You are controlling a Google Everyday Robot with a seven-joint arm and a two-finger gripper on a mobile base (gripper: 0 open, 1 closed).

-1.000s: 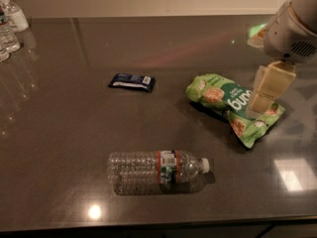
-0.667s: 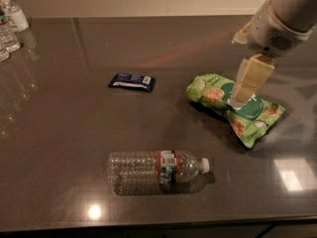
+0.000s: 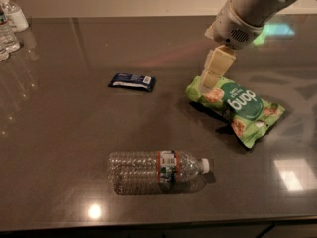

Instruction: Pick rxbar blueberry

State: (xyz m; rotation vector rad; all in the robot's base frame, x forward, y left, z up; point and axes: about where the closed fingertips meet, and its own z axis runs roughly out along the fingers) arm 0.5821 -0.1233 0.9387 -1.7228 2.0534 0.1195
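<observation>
While the gripper (image 3: 210, 81) hangs tip-down over the upper-left end of the green bag (image 3: 242, 108), the rxbar (image 3: 132, 82) lies flat on the table (image 3: 54, 133). It sits well apart from the gripper, toward the left of the view, with nothing touching it. The gripper is open, and it doesn't touch the bag. Arm (image 3: 247, 6) enters from top right. Bag lies diagonal, right of centre. Clear bottle (image 3: 156, 168) lies on its side near the front edge, white cap pointing right, red-banded label mid-body, apart from the rxbar. More bottles (image 3: 9, 26) stand at the far-left corner.
</observation>
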